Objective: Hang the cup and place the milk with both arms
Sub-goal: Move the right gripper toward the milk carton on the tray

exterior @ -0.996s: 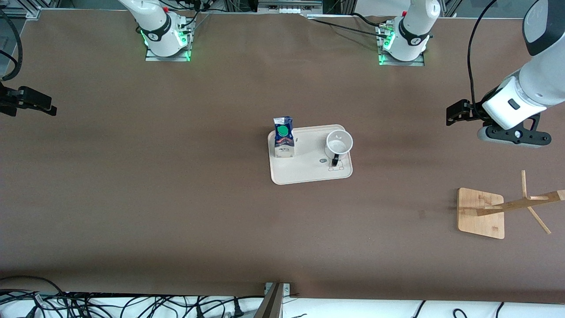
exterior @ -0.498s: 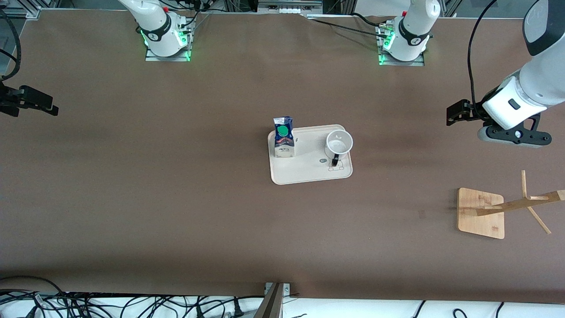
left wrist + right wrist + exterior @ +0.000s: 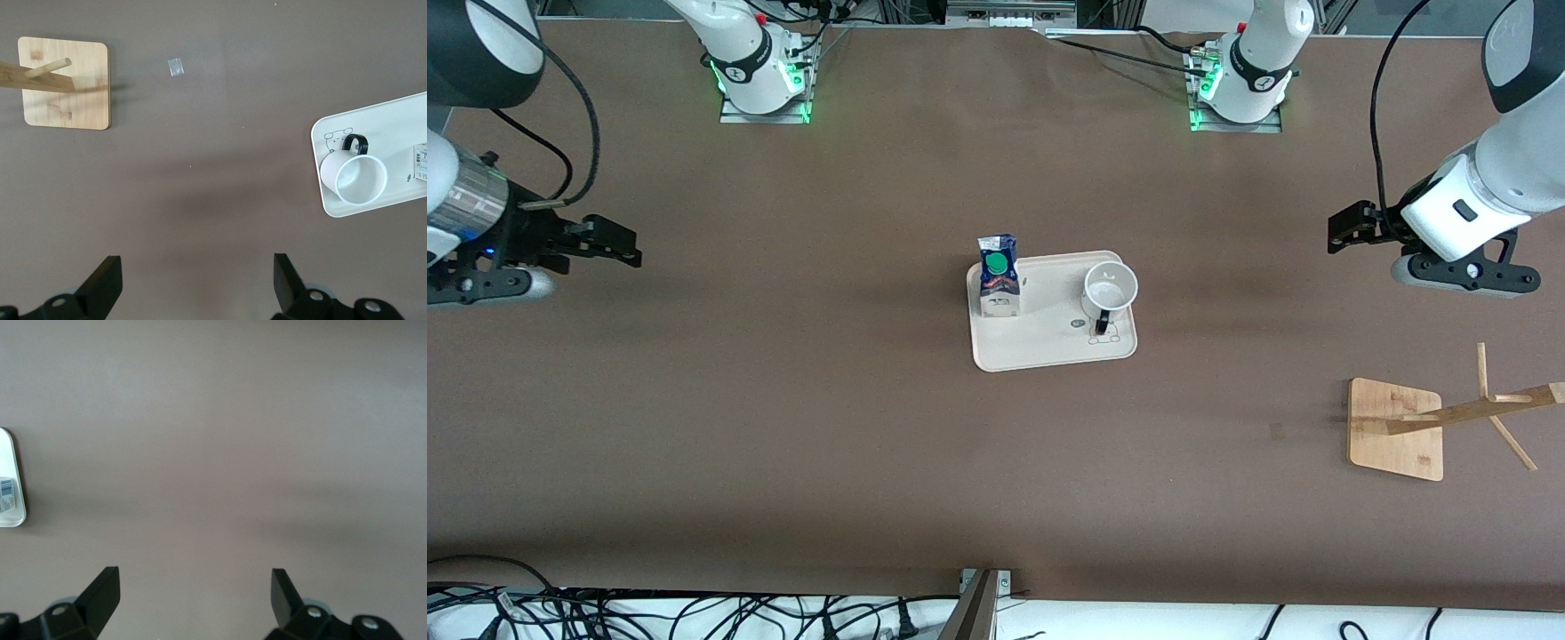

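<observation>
Both my grippers, left (image 3: 1343, 229) and right (image 3: 618, 244), hung wide apart, empty, over bare table. Risk judged: cup (image 3: 1110, 289) handle faced front camera; careless pinch could tip it on tray (image 3: 1049, 342). Milk (image 3: 998, 276) tall, topple-prone.

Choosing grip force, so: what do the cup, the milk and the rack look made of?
Cup: glossy white glaze, probably ceramic or enamel. Milk: printed coated cardboard, folded gable top, plastic-looking green cap. Rack: pale wood, likely bamboo, visible grain, matte finish.

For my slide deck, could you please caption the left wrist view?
Left gripper, jaws open, over bare table; cup upright on the tray, wooden rack nearby.
</observation>
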Tool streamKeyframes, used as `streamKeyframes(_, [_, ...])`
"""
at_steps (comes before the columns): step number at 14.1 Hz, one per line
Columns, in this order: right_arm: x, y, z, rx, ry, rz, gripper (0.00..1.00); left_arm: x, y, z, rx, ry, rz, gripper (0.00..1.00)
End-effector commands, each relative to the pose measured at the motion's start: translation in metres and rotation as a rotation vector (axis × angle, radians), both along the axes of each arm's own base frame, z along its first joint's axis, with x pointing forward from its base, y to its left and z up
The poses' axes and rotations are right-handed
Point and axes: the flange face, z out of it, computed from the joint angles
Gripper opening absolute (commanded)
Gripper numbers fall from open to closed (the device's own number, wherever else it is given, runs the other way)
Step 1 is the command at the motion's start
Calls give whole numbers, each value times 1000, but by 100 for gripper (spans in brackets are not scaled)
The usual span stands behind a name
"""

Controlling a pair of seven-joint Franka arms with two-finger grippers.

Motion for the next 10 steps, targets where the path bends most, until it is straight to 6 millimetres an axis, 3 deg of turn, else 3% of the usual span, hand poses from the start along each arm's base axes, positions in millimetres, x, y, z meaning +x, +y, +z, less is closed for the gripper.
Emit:
streamKeyframes(1, [-3,52,-6,-1,3,-39,100,3,0,5,22,3,-14,100])
streamKeyframes(3, [-5,94,-16,-7,8,-29,100,3,1,5,22,3,-12,100])
streamKeyframes(10, [-15,185,-38,1,29,-66,100,3,-11,13,22,-8,-32,100])
